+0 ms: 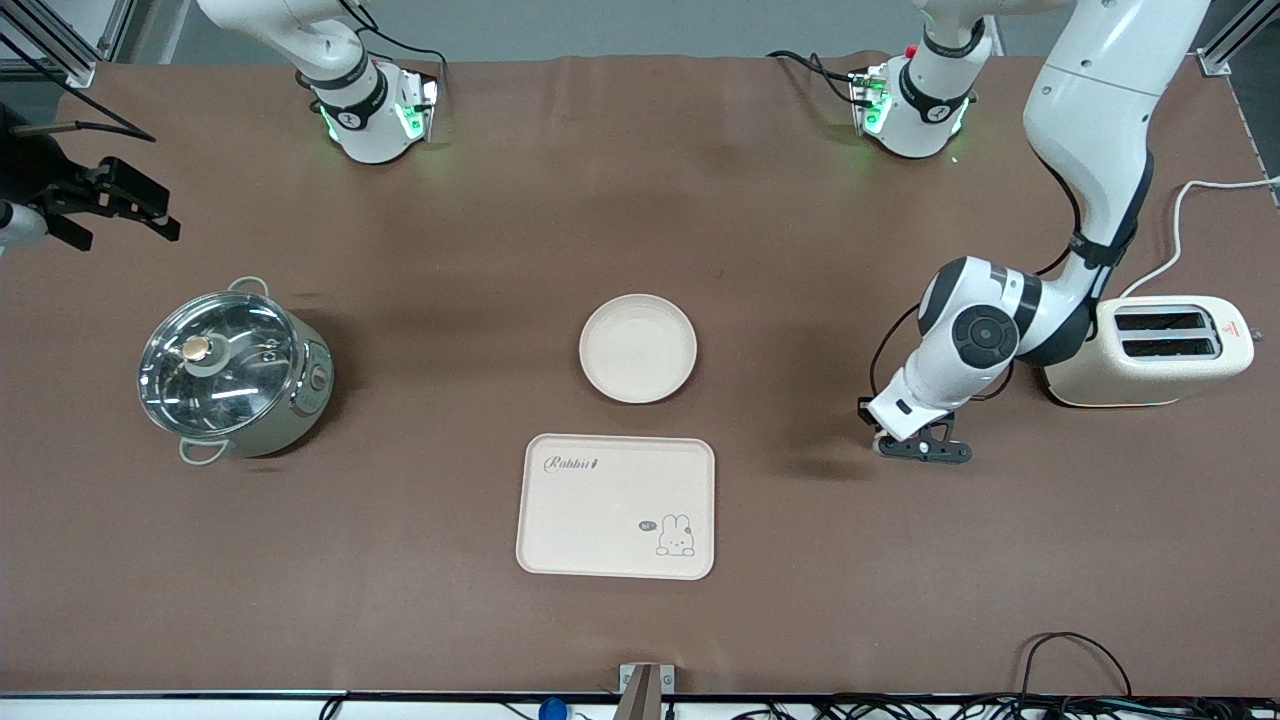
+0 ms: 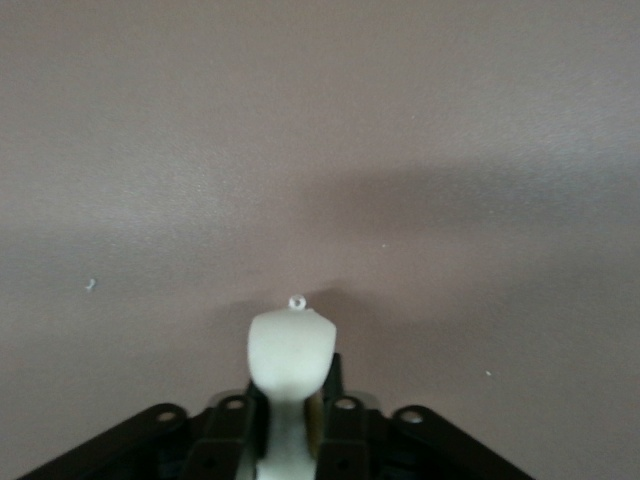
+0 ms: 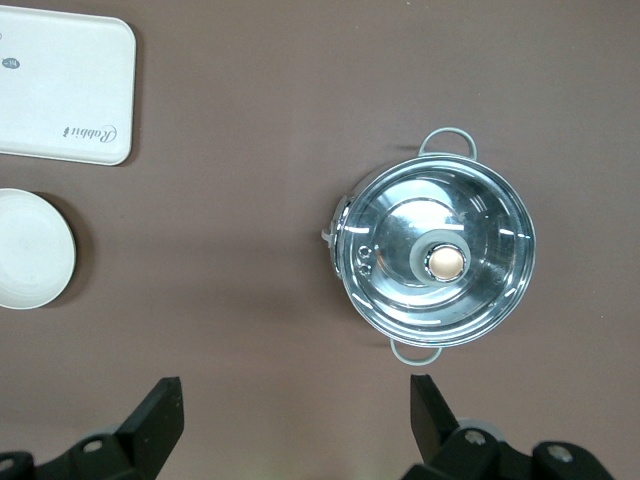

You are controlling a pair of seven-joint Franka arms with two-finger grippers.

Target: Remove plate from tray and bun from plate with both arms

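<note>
The round cream plate (image 1: 638, 348) lies in the middle of the table, empty, farther from the front camera than the rabbit tray (image 1: 616, 506). My left gripper (image 1: 922, 447) is low over bare table between the plate and the toaster. In the left wrist view it (image 2: 290, 395) is shut on the pale bun (image 2: 290, 345), which sticks out past the fingertips; the bun is hidden in the front view. My right gripper (image 1: 118, 225) is open and empty, over the right arm's end of the table, and waits. The right wrist view (image 3: 295, 412) shows the plate (image 3: 30, 248) and the tray (image 3: 60, 85).
A steel pot with a glass lid (image 1: 232, 372) stands toward the right arm's end, also in the right wrist view (image 3: 435, 260). A cream toaster (image 1: 1165, 350) stands toward the left arm's end, close to the left arm's elbow. Cables run along the table's front edge.
</note>
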